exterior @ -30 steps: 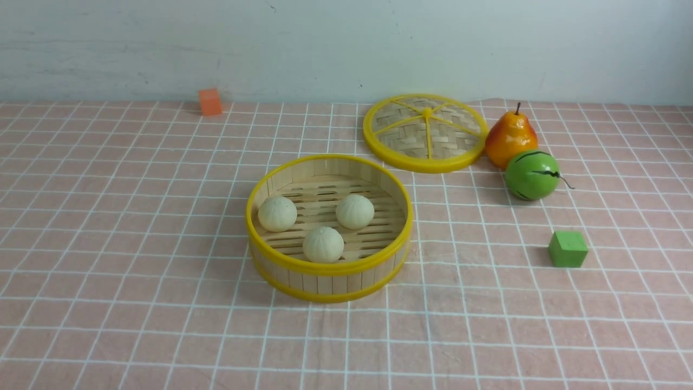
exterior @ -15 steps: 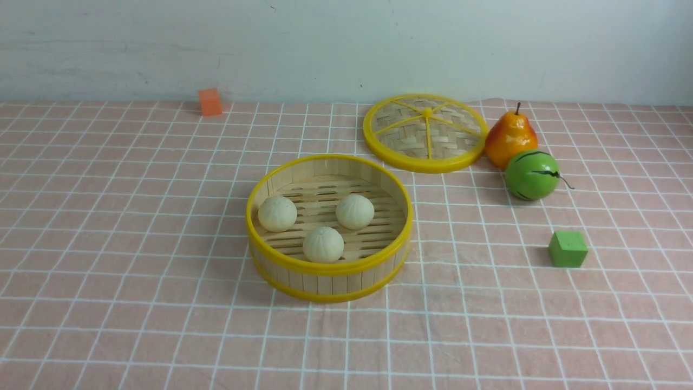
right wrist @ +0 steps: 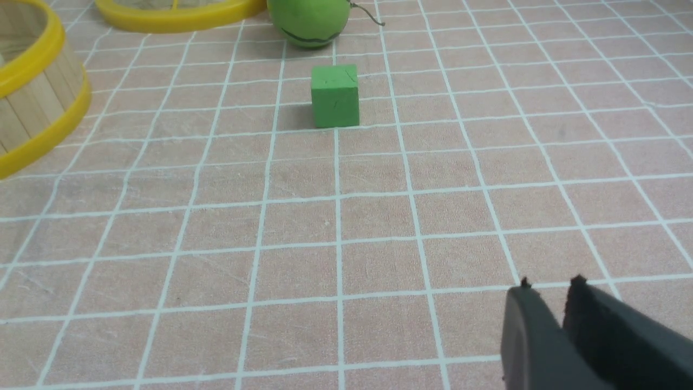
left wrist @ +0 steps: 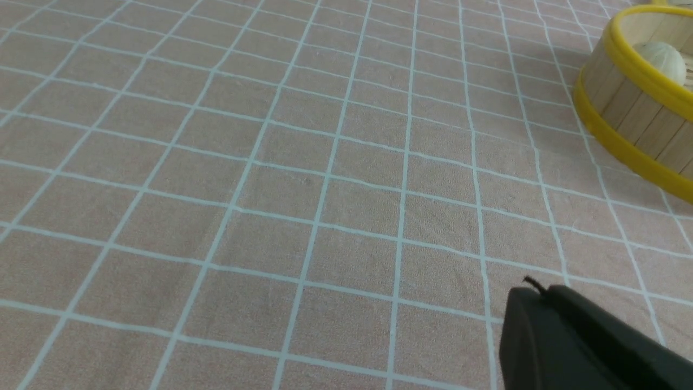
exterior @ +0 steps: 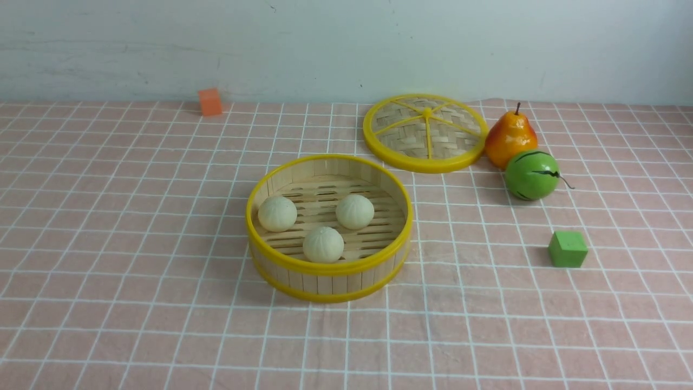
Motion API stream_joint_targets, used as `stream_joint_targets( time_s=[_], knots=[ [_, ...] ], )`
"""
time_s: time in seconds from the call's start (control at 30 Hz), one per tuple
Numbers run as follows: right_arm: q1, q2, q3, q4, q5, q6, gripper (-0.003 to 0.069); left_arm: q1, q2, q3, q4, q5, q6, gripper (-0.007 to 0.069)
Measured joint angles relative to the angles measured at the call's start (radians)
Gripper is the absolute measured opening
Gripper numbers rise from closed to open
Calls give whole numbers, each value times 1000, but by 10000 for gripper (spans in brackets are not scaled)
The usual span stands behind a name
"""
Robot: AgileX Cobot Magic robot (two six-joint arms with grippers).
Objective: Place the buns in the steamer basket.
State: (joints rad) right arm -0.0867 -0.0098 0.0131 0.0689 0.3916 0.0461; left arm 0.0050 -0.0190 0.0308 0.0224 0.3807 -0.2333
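Nothing on the cloth has shifted since a second ago: all three buns still sit inside the steamer basket, apart from one another. My left gripper, off to the basket's left, is closed and empty. My right gripper, near the green cube right of the basket, shows a narrow gap and holds nothing.

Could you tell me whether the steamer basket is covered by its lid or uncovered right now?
Uncovered: the steamer basket shows three buns inside, and the lid lies flat on the table behind it.
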Motion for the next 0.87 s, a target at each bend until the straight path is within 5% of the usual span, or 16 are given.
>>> stream_joint_targets(
  time_s=[0.87],
  knots=[
    [0, 0, 0, 0, 1, 0, 137, 0, 0, 0, 0, 0, 0, -3]
  ],
)
